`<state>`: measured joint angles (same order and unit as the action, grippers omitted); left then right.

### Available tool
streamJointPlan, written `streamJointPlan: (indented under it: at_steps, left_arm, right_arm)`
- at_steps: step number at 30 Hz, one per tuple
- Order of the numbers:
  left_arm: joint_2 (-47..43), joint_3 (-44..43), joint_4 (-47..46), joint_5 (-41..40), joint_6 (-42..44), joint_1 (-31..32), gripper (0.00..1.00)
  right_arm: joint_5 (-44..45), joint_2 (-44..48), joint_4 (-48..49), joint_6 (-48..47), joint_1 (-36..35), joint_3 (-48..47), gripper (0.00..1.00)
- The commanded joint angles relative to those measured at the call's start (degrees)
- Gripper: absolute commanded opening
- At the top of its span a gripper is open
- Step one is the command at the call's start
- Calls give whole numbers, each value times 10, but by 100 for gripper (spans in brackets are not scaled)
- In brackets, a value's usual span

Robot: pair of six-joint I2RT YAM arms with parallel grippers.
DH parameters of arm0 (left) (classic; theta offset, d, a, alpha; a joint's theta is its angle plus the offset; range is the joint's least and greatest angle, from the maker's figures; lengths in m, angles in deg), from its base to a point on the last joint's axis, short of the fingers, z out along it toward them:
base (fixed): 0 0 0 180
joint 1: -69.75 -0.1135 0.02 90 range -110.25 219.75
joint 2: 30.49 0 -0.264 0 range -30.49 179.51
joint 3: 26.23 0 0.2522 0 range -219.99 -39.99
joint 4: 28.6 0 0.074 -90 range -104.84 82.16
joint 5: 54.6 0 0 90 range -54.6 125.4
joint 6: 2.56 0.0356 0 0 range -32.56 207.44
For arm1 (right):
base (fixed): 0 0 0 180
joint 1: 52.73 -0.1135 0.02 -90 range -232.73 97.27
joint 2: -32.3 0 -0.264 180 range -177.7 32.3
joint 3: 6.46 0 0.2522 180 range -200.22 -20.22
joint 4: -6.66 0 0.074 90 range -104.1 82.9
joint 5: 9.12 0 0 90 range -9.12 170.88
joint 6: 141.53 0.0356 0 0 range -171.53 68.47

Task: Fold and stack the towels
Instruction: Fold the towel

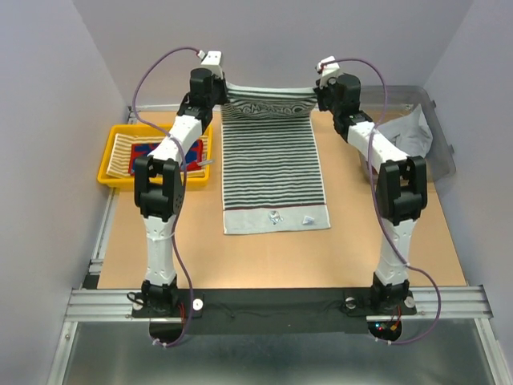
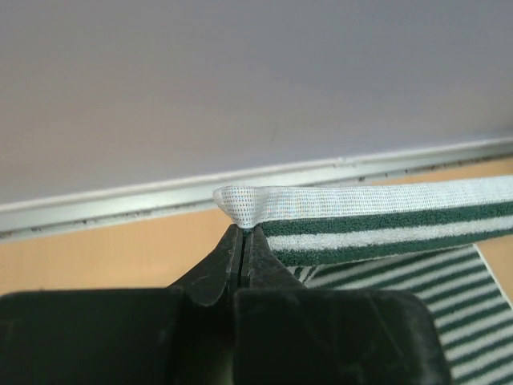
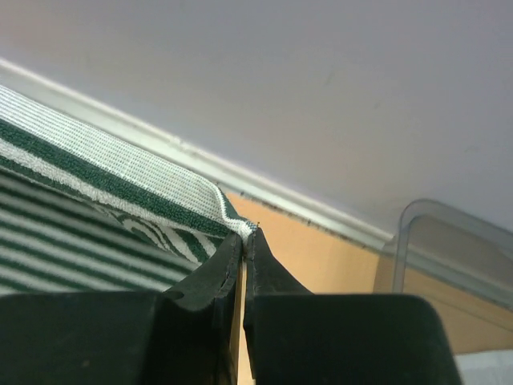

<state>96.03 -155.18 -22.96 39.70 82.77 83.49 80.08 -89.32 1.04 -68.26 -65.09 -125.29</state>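
A dark-green-and-white striped towel (image 1: 272,164) lies lengthwise on the table, its far edge lifted off the surface. My left gripper (image 1: 218,87) is shut on the towel's far left corner (image 2: 240,204). My right gripper (image 1: 321,87) is shut on the far right corner (image 3: 240,223). The far hem is stretched taut between the two grippers. Folded towels, a yellow-cream striped one (image 1: 124,152) and a red-blue patterned one (image 1: 150,150), lie in a yellow tray. A grey towel (image 1: 405,132) sits in a clear bin at the right.
The yellow tray (image 1: 112,178) stands at the left behind my left arm. The clear plastic bin (image 1: 437,128) stands at the right, also in the right wrist view (image 3: 449,241). Two small tags (image 1: 276,216) lie on the towel's near hem. The back wall is close behind the grippers.
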Motion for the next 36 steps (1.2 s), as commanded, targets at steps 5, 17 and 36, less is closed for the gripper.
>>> streamJointPlan:
  at_steps: [5, 17, 36]
  left_arm:
    - [-141, 132, -30, 73, 11, -4, 0]
    - [-290, 325, 31, 73, -30, -4, 0]
    - [-457, 567, 53, 110, -141, 1, 0]
  right_arm:
    - [-33, 135, 43, 27, 4, 131, 0]
    - [-60, 305, -1, 73, 5, 327, 0]
    - [-83, 452, -139, 153, 4, 439, 0]
